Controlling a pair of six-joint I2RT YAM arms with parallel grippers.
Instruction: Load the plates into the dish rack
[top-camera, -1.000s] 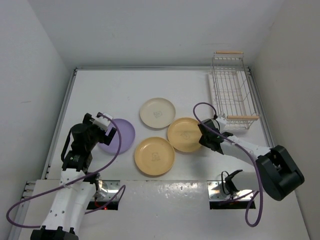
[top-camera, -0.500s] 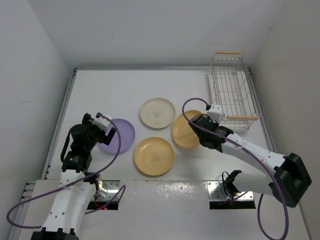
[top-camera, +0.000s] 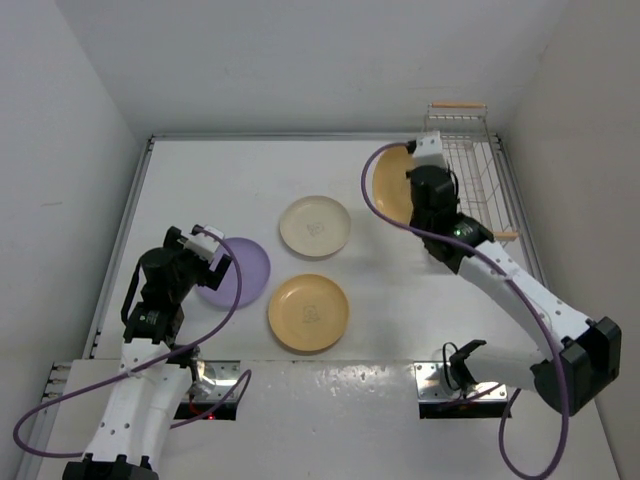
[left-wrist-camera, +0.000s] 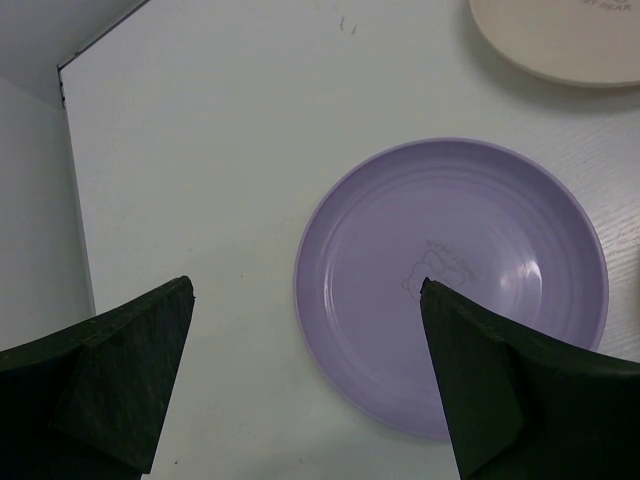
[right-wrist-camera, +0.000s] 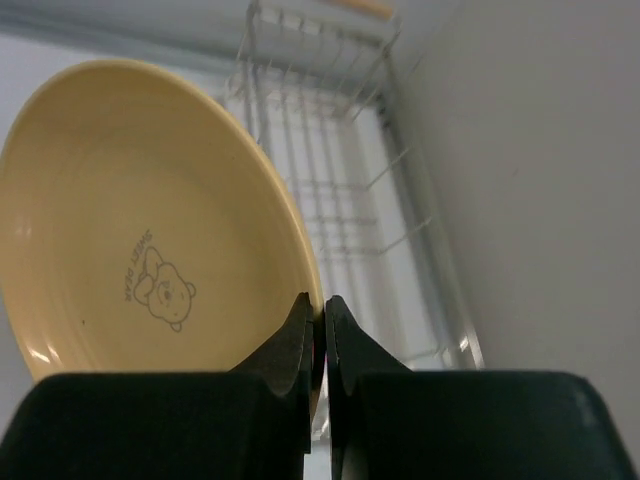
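Clamped right gripper (right-wrist-camera: 315, 312) on the yellow plate (right-wrist-camera: 150, 220) at its rim, on edge in the air beside the rack (top-camera: 480, 170); risked a slip from that thin hold or a snag on entry; held left gripper (left-wrist-camera: 305, 290) spread wide over purple plate (left-wrist-camera: 450, 280).

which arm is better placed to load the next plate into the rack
Right. The right gripper is shut on the rim of a yellow plate, held on edge beside the dish rack. The left gripper hangs open over the lavender plate, far from the rack.
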